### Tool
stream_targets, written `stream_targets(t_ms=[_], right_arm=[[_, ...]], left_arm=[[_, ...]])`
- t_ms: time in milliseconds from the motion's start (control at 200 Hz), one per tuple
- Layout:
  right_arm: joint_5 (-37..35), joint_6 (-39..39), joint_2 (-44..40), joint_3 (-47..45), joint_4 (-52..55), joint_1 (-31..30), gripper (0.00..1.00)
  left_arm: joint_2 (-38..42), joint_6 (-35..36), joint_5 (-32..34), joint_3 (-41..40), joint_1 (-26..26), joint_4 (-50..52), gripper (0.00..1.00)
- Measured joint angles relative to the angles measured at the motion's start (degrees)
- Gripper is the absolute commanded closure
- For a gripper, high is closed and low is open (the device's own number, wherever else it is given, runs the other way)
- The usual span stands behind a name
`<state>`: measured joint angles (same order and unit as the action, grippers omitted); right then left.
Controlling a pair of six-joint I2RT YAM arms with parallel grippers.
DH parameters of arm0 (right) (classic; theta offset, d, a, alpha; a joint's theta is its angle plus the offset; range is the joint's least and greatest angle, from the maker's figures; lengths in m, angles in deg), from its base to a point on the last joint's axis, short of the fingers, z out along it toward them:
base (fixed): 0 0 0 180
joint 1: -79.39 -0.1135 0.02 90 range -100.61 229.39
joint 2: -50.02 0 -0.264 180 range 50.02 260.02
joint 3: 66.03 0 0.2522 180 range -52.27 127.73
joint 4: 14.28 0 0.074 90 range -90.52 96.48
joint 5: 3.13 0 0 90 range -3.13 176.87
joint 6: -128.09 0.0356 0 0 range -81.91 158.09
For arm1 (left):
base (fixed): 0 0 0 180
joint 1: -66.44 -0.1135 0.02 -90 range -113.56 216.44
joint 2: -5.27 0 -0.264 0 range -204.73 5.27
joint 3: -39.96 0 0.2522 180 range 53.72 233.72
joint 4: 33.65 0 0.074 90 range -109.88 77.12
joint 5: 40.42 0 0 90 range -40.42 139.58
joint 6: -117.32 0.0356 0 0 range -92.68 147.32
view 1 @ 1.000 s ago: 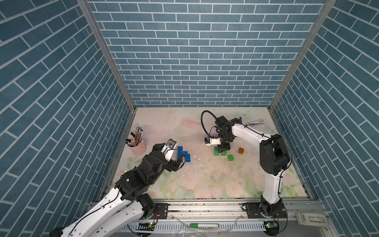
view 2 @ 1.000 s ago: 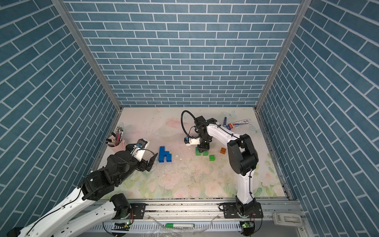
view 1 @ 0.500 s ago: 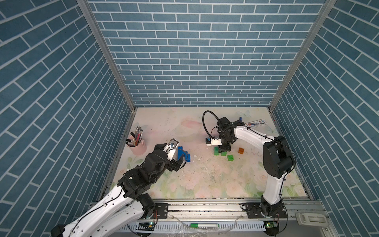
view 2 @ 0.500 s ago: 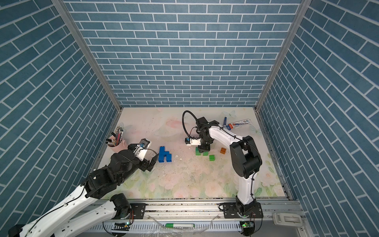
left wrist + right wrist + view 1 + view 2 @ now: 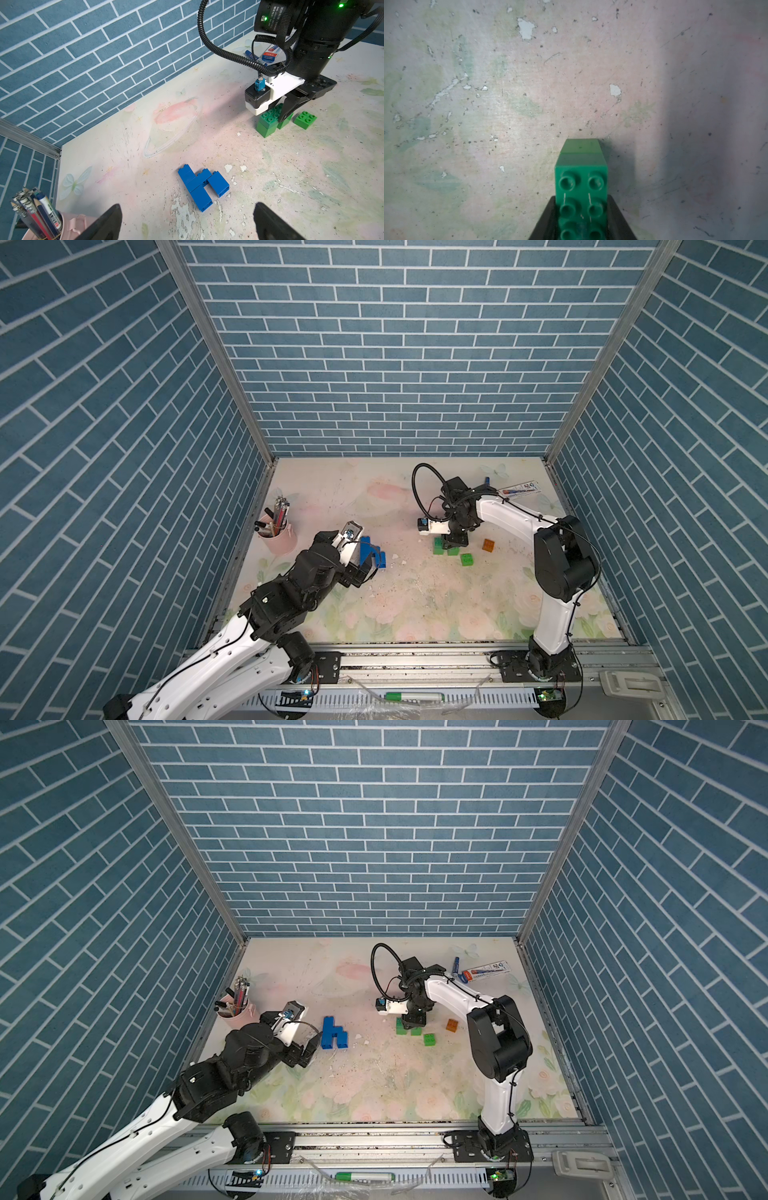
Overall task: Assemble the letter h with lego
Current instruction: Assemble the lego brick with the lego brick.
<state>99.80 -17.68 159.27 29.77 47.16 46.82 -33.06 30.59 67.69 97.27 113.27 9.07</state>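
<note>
Top views: the blue lego h (image 5: 334,1033) lay flat on the table (image 5: 374,1085), its stem running front to back with the tall end toward the rear wall. The left gripper (image 5: 309,1048) sat just beside it, spread wide. The right gripper (image 5: 415,1020) pointed down over green bricks, with a loose green square (image 5: 430,1039) and a translucent orange brick (image 5: 452,1025) near. Left wrist: the h (image 5: 200,187) was deep blue, studs along its far edges, apart from both fingers (image 5: 108,220). Right wrist: the right gripper (image 5: 581,207) pinched the long green brick (image 5: 581,187), studs up. Its long axis ran straight out between the fingers, far end atop a paler green brick (image 5: 581,146).
</note>
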Motion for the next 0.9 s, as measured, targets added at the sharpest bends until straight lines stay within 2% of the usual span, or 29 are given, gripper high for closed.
stream_targets(t_ms=[615, 900], right_arm=[[1.0, 0.5, -3.3, -5.3, -5.9, 0.5, 1.00], [3.9, 2.0, -3.3, -6.3, -7.7, 1.5, 1.00]], left_arm=[[-0.5, 0.0, -0.2, 0.0, 0.0, 0.4, 0.01], [-1.0, 0.0, -0.2, 0.0, 0.0, 0.7, 0.01]])
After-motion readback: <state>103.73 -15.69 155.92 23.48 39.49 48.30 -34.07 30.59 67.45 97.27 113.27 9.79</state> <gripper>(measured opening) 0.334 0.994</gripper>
